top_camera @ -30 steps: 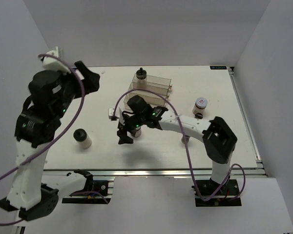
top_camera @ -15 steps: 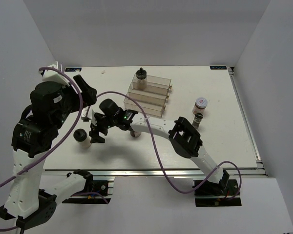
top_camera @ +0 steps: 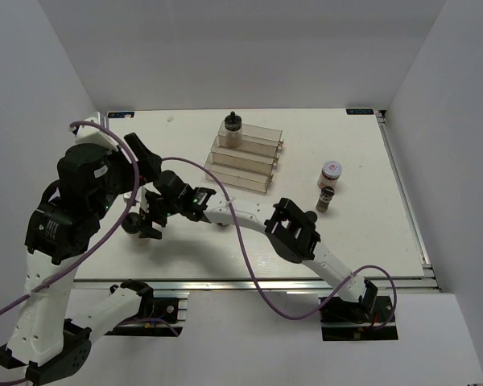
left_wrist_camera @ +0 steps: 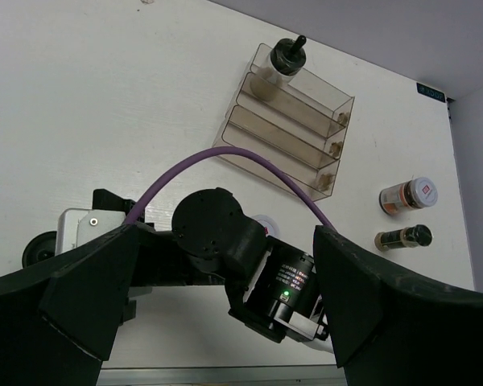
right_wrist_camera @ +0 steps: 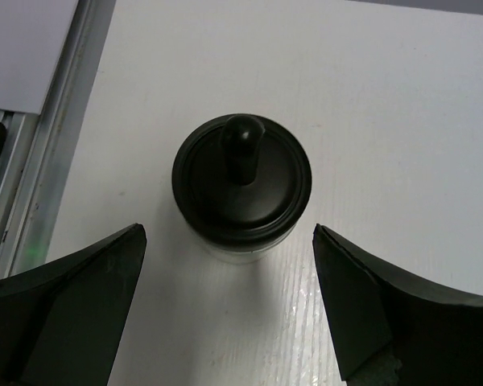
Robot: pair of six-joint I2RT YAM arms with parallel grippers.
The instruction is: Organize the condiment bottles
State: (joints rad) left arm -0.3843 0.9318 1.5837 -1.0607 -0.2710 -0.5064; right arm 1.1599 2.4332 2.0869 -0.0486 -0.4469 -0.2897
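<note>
A whitish bottle with a black cap (right_wrist_camera: 241, 181) stands on the table, just ahead of my right gripper (right_wrist_camera: 229, 322), which is open with one finger on each side and touches nothing. From above, this gripper (top_camera: 147, 219) is beside that bottle (top_camera: 130, 224) at the left. My left gripper (left_wrist_camera: 225, 322) is open and empty, high above the right arm's wrist (left_wrist_camera: 217, 233). A second whitish bottle (top_camera: 233, 129) stands on the rack's top step. A white-lidded jar (top_camera: 331, 170) and a slim dark shaker (top_camera: 324, 199) are at the right. Another white lid (left_wrist_camera: 267, 226) peeks from behind the right arm.
The clear stepped rack (top_camera: 245, 157) stands at the middle back. My right arm (top_camera: 249, 221) stretches across the table's front half, with a purple cable (left_wrist_camera: 249, 157) looping over it. The table's front rail (top_camera: 249, 283) runs along the near edge.
My right arm has swung left across the table, from the middle to the black-capped bottle at the left. My left gripper has shifted slightly above it.
</note>
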